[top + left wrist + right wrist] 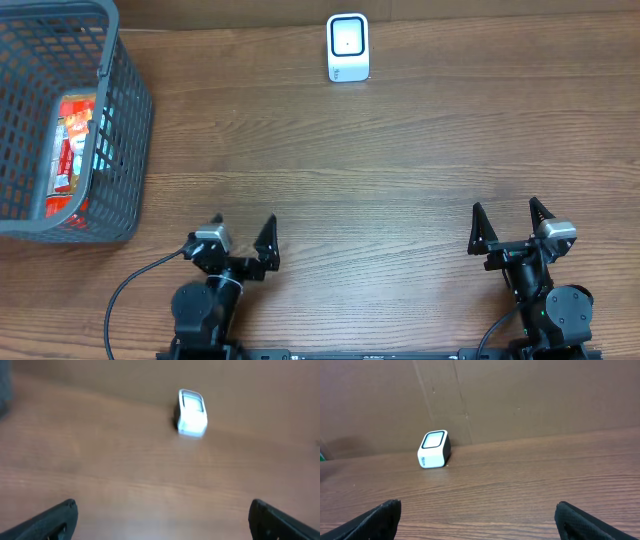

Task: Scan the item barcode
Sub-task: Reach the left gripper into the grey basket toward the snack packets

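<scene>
A red and white packaged item (74, 150) lies inside the grey mesh basket (125, 140) at the far left. A small white barcode scanner (347, 47) stands at the table's back edge, also seen in the left wrist view as the scanner (191, 412) and in the right wrist view as the scanner (434, 449). My left gripper (243, 231) sits open near the front edge, left of centre, with nothing between its fingers (57, 517). My right gripper (510, 223) is open at the front right, fingers (580, 520) wide apart over bare wood. The item's barcode is not visible.
The wooden table (380, 170) stretches between the basket, the scanner and both arms. A brown wall panel (520, 395) rises behind the scanner. Black cables (125, 290) trail from the arm bases at the front edge.
</scene>
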`<act>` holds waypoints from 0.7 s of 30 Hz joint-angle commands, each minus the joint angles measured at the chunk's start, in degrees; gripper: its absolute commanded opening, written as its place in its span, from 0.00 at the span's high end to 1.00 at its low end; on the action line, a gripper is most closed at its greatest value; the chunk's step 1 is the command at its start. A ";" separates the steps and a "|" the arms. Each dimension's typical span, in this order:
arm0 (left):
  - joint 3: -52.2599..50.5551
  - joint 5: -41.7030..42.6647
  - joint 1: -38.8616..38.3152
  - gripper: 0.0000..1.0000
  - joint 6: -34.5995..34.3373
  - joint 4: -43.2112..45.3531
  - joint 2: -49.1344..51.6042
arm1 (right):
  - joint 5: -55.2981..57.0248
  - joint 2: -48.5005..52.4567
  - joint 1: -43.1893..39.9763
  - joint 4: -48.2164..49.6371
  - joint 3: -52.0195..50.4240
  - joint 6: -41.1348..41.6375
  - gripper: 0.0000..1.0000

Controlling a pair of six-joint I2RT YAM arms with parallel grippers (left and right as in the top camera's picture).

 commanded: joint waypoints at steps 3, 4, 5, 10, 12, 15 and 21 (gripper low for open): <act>12.68 4.63 -0.42 0.00 0.46 -15.34 3.23 | 0.13 -0.46 -0.22 0.39 -0.61 -0.22 0.00; 15.61 4.81 -0.42 0.00 0.46 -17.90 4.02 | 0.13 -0.46 -0.22 0.39 -0.61 -0.22 0.00; 18.80 4.98 -0.42 0.00 0.46 -20.55 4.98 | 0.13 -0.46 -0.22 0.39 -0.61 -0.22 0.00; 36.59 9.18 -0.42 0.00 0.55 -36.15 14.56 | 0.13 -0.46 -0.22 0.39 -0.61 -0.22 0.00; 42.62 11.15 -0.42 0.00 1.44 -42.51 19.10 | 0.13 -0.46 -0.22 0.39 -0.61 -0.22 0.00; 52.63 11.80 -0.42 0.00 3.15 -52.28 27.36 | 0.13 -0.46 -0.22 0.39 -0.61 -0.22 0.00; 72.28 11.98 -0.42 0.00 3.89 -67.38 43.69 | 0.13 -0.46 -0.22 0.39 -0.61 -0.24 0.00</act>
